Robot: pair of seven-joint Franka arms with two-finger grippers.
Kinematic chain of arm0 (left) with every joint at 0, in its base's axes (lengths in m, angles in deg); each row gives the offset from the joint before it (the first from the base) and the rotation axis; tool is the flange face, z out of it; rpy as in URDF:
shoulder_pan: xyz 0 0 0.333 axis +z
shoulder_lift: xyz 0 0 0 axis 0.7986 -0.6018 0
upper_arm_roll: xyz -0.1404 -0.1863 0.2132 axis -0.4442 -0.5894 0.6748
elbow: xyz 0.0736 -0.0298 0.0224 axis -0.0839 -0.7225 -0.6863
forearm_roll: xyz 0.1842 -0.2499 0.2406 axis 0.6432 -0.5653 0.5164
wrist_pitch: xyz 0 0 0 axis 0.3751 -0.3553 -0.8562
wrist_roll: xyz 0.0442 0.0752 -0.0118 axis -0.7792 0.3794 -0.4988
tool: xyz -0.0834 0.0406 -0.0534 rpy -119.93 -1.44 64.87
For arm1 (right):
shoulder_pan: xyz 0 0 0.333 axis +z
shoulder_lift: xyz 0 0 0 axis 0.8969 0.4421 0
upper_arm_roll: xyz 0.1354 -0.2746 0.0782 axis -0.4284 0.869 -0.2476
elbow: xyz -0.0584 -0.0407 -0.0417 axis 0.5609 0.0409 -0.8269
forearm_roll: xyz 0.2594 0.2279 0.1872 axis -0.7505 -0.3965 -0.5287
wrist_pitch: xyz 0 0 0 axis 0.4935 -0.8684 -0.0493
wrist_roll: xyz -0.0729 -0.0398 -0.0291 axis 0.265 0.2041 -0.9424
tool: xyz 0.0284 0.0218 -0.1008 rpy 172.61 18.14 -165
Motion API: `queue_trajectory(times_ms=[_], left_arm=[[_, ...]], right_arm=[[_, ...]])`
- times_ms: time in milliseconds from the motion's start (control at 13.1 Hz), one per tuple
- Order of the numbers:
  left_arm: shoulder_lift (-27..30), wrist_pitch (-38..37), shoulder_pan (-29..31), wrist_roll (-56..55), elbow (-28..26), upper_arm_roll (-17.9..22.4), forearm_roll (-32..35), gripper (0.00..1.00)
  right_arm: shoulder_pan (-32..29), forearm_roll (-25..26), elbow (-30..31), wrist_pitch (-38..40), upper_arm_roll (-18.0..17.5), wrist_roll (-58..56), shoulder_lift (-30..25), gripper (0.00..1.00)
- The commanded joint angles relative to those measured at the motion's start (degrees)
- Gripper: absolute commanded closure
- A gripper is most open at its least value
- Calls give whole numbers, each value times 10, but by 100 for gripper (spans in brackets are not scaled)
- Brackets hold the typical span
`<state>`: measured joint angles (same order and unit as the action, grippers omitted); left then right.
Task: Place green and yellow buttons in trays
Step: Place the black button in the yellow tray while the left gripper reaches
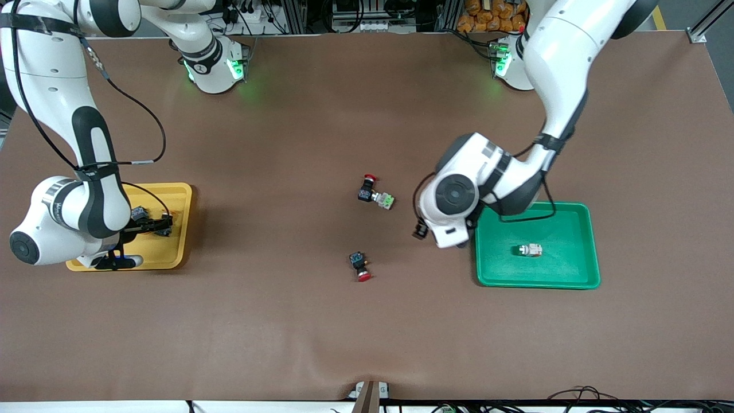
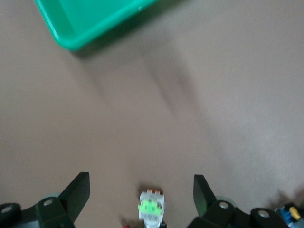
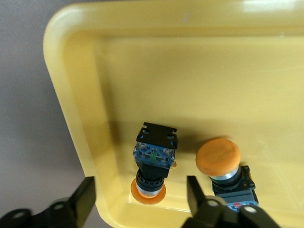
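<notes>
Front view: brown table (image 1: 321,332), yellow tray (image 1: 182,229) at the right arm's end, green tray (image 1: 573,275) at the left arm's end.
Right gripper (image 3: 140,202): over the yellow tray, fingers spread wide, holding nothing.
Yellow tray contents: two orange-yellow buttons, one on its side (image 3: 153,161), one beside it with cap up (image 3: 223,166).
Left gripper (image 2: 141,192): over bare table beside the green tray, fingers wide apart, empty.
Green button on the table (image 1: 384,199): mid-table, touching a red-capped switch (image 1: 366,188).
Green tray contents: one green button (image 1: 530,250).
Second red-capped switch (image 1: 360,267): nearer the front camera, alone.
</notes>
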<state>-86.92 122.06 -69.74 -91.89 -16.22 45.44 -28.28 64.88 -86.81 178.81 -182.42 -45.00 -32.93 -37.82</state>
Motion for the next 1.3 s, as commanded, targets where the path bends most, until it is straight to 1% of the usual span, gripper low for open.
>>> queue_trajectory(times_ms=[0,76,229,457,534,610,762,839,915,991,1144,1220], left_arm=[[6,19,-39,-38,-9,5,-5,5],[4,29,-48,-53,-10,5,-2,5],[4,47,-59,-71,-14,5,-1,5],[4,80,-68,-98,-31,6,1,5],[3,84,-69,-100,-31,6,1,5],[2,94,-72,-107,-35,7,0,5],[2,109,-78,-119,-46,9,5,5],[-1,118,-80,-133,-52,9,16,5],[-5,128,-80,-154,-56,9,33,4],[-6,136,-82,-167,-62,8,43,4],[-12,151,-89,-168,-70,9,43,1],[-15,157,-89,-168,-70,9,43,0]], right_arm=[[2,-1,-22,18,-2,-8,-6,0],[2,-1,-41,36,-2,-15,-8,0],[2,-35,-105,73,-2,-17,-10,0],[5,-26,-219,143,-1,-17,-8,0],[2,-20,-256,155,0,-18,-8,0],[-1,-19,-276,157,2,-18,-8,0],[2,-20,-288,159,14,-17,-18,0],[4,-20,-290,158,21,-17,-41,0],[1,-25,-291,159,21,-18,-51,0],[-1,-26,-291,179,21,-18,-65,0],[7,-20,-296,228,23,-17,-115,0],[7,-20,-296,234,22,-18,-132,0]])
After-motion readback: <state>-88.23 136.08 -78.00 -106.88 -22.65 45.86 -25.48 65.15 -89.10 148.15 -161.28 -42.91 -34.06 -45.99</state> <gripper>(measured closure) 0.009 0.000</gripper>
